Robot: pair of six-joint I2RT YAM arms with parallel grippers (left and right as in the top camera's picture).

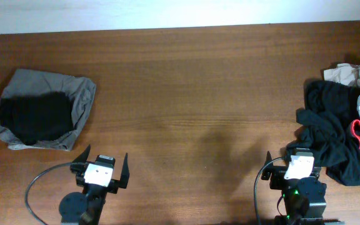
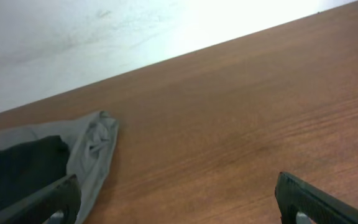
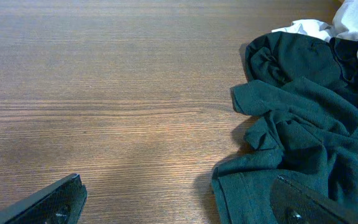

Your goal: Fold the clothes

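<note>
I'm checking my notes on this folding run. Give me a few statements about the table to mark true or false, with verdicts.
1. A black garment lies on a grey garment at the left of the table. True.
2. The left tool grips the grey garment. False: it is open, empty and apart from it.
3. The clothes pile at the right is neatly folded. False: it is crumpled.
4. The right tool is open. True.
</note>
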